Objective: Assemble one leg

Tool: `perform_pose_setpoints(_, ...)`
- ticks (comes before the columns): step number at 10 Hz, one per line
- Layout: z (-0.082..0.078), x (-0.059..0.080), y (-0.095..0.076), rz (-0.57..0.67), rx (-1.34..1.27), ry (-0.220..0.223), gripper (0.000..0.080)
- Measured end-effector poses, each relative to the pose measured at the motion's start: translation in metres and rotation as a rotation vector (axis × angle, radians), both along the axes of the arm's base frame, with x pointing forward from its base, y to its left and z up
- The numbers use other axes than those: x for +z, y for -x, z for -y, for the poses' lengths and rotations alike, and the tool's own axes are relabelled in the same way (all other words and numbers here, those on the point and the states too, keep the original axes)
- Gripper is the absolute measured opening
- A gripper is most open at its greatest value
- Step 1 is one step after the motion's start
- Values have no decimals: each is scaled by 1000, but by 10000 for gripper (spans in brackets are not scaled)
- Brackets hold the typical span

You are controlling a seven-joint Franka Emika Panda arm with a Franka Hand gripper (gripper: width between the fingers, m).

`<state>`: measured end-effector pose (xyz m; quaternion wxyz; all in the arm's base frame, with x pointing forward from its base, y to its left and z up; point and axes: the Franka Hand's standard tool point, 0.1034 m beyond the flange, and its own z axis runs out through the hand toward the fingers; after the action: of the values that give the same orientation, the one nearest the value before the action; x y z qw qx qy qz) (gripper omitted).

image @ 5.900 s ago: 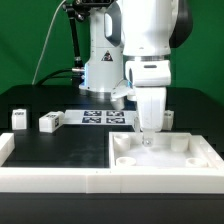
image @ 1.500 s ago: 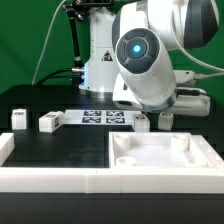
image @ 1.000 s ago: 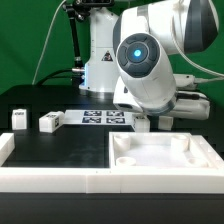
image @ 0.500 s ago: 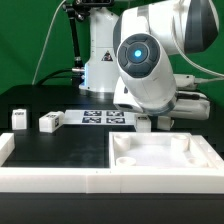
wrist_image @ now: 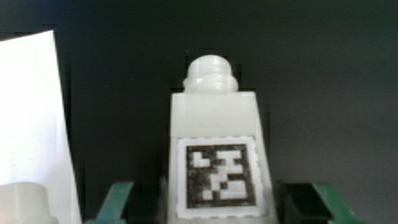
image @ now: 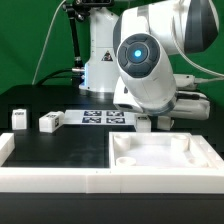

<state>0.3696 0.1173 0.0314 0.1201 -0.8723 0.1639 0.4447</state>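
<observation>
In the wrist view a leg (wrist_image: 219,130), a white post with a rounded tip and a black-and-white tag, lies on the black table between my green fingertips (wrist_image: 121,200). My gripper (wrist_image: 208,208) is closed on the leg. In the exterior view this leg (image: 143,123) shows just behind the wide white panel (image: 160,152), under the lowered wrist. The fingers themselves are hidden there by the arm. Two more legs (image: 19,119) (image: 49,121) lie at the exterior view's left.
The marker board (image: 105,117) lies left of the gripper in the exterior view, near the robot base. A white wall (image: 50,180) runs along the front and left of the table. The panel's edge (wrist_image: 32,110) shows close beside the leg in the wrist view.
About six seconds ago the gripper hung over the panel. It has since moved back around the leg behind the panel. The gripper closed in the last second.
</observation>
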Motion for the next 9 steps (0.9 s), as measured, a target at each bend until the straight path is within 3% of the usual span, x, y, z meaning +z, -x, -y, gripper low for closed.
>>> perform_pose_setpoints(2,4,37,-9,6,3,-14,291)
perform_pose_setpoints(3,4,42,-11,16,3,-11,291)
perform_pose_setpoints(6,3,35,-13,62,-4,8,291)
perform_pose_setpoints(7,2,30,-25,189,-16,49,291)
perform_pose_setpoints(9,10,28,-26,404,7,115,291)
